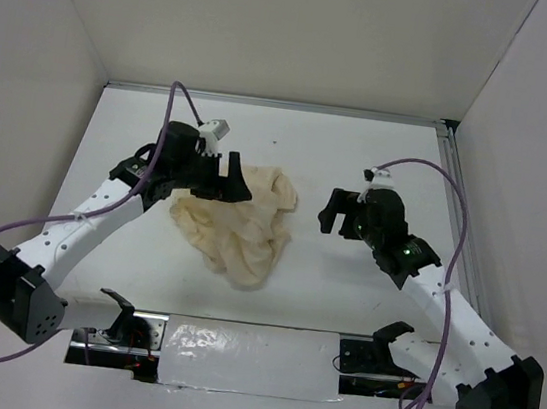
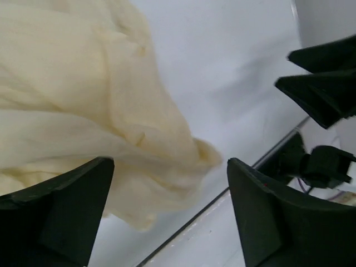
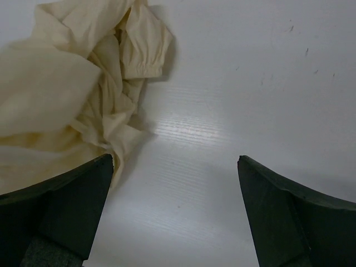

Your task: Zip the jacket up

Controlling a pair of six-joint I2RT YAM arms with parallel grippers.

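**Overhead and wrist views of the jacket-zipping task, judged to be at an early stage.** We are viewing the jacket lying as a crumpled cream heap on the white bench. It is sitting a little left of the bench's centre and about midway between the near and far edges. No zipper, teeth or slider is showing in any view. The folds are hiding the front opening, so we are judging that the garment needs spreading flat before any closing can begin.

The left tool is hanging over the far-left part of the heap, either touching the cloth or just above it; we cannot tell which. In its wrist view its fingers are standing wide apart, gripping nothing, with the fabric lying below the gap. We are reading this posture as preparation for pinching a fold.

The right tool is hovering above bare bench to the right of the heap, facing the cloth but apart from it. Its fingers are likewise spread wide and holding nothing. A sleeve end with a gathered cuff is lying ahead of them, toward the left of that view.

We are interpreting the arrangement as one arm per side of the heap, so that each can take an edge and draw the garment open toward opposite edges of the bench. The main risk we are foreseeing is a grasp that takes several layers at once, which would leave the zipper buried.
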